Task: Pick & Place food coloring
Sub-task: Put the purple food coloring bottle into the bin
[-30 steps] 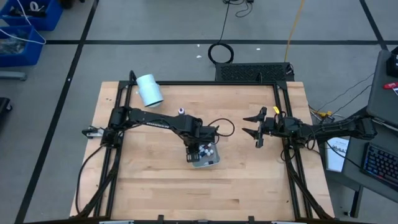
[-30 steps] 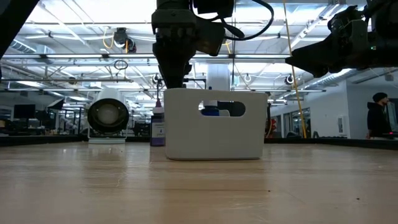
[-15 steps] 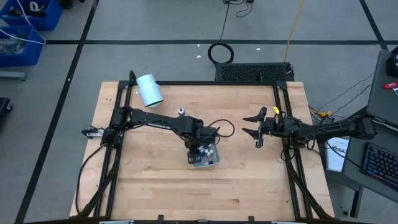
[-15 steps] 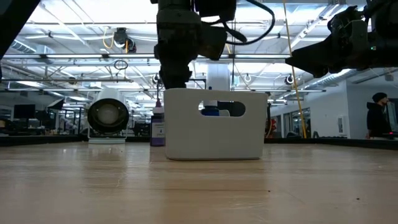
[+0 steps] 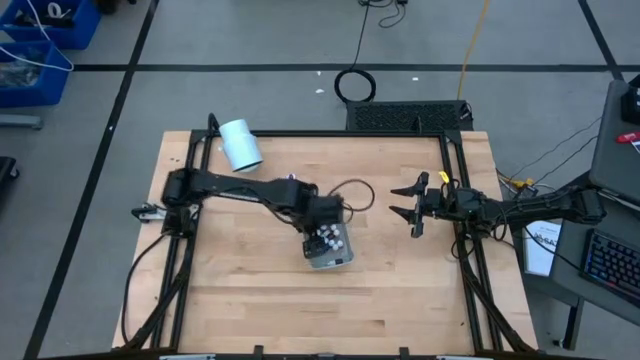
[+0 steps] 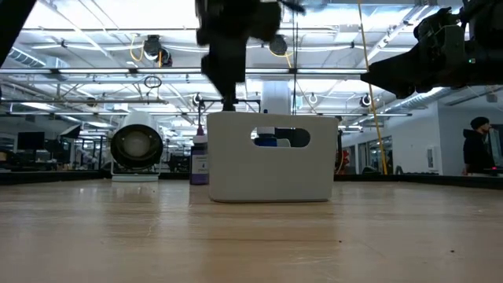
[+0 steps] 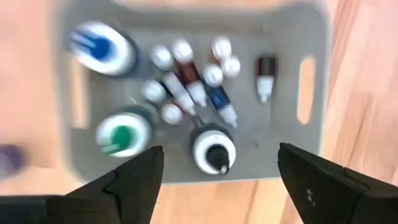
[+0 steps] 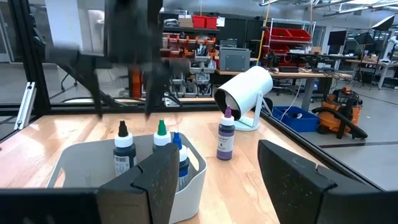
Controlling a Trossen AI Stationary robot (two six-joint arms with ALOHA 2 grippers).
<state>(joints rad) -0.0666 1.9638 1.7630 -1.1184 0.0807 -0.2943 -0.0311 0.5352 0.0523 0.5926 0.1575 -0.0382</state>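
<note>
Several food coloring bottles stand upright in a whitish-grey basket (image 5: 338, 262) (image 7: 283, 127) at the table's middle: a blue-topped one (image 7: 99, 46), a green-topped one (image 7: 121, 134), a black-topped one (image 7: 213, 149), and several small droppers (image 7: 186, 81). My left gripper (image 7: 219, 158) (image 5: 322, 222) hangs open above the basket, pointing down, touching nothing. A purple bottle (image 6: 199, 161) (image 8: 225, 138) stands on the table beyond the basket, toward the far left. My right gripper (image 5: 405, 198) (image 8: 214, 186) waits open and level at the table's right side.
A big white cylinder (image 5: 240, 145) (image 6: 135, 145) lies at the far left corner. Black rails (image 5: 455, 230) run along the table's left, right and far edges. Bare wood (image 5: 300, 310) lies between the basket and the near edge.
My left gripper has risen from the basket's rim to well above it, staying over the basket. The bottles and the basket have kept their places.
</note>
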